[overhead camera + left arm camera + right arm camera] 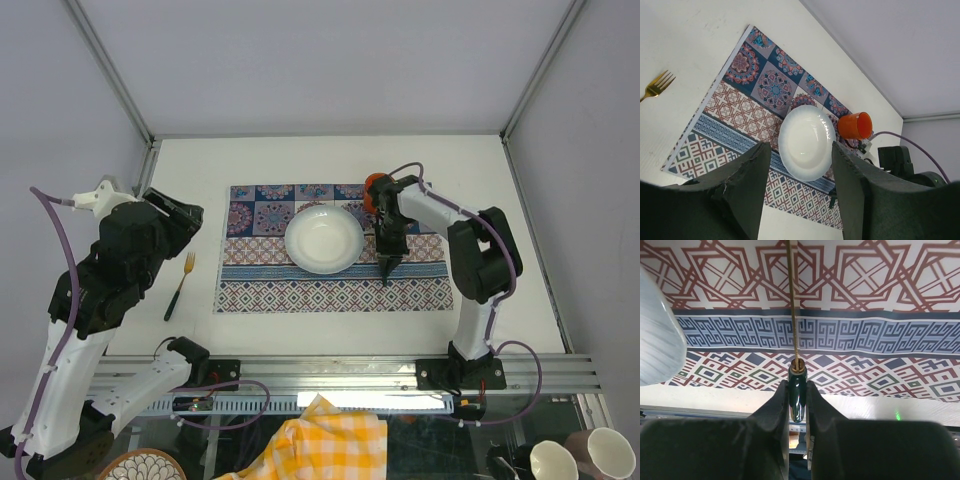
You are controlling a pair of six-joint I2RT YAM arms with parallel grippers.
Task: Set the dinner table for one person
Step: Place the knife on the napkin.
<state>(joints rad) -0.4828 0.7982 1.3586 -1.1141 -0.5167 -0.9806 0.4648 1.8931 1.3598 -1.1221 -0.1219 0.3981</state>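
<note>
The table (330, 165) is plain matte white, edged by rails, and lies beneath both arms with its long axis running left to right. The left gripper (799, 155) hangs with its jaws apart above the table's left side. The right gripper (798, 396) clamps a green-handled utensil (797, 380) over the cloth (260, 285).

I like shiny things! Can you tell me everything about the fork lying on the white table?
The fork is slim, with a shiny gold head of thin tines and a dark handle; it looks like metal. It lies flat on the bare white table, left of the patterned cloth and not touching it. Its tines point toward the far side, and the handle slants back toward the arms. Nothing holds it; only the table touches it.
</note>
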